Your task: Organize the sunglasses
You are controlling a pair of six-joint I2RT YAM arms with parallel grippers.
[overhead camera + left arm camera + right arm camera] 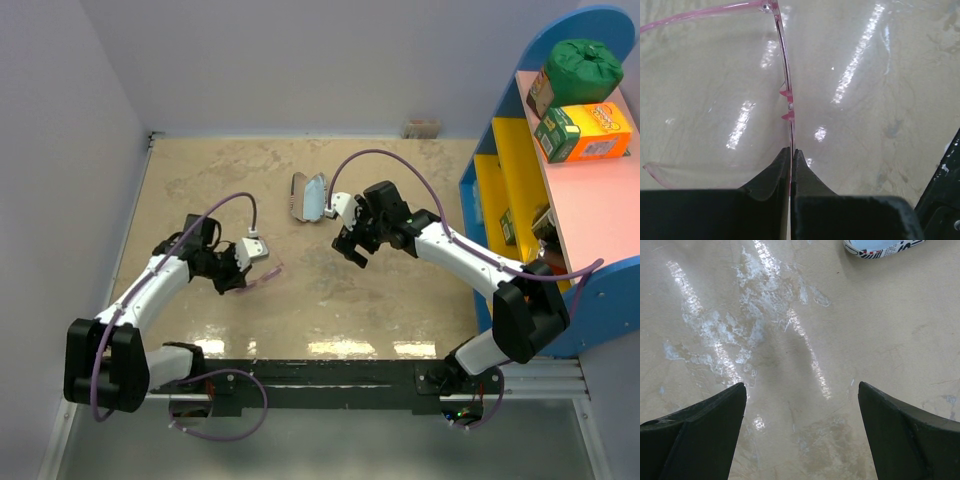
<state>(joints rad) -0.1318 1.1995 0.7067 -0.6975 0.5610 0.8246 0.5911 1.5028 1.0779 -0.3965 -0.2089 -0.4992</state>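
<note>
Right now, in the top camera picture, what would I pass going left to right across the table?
left gripper pinching the sunglasses → open glasses case → right gripper, open → blue and yellow shelf

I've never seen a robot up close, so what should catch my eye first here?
The left end effector is clamped on thin pink sunglasses over the left side of the tan table. The right end effector hangs wide open near an open glasses case toward the table's far middle. A bright blue, yellow and pink shelf stands on the right.
</note>
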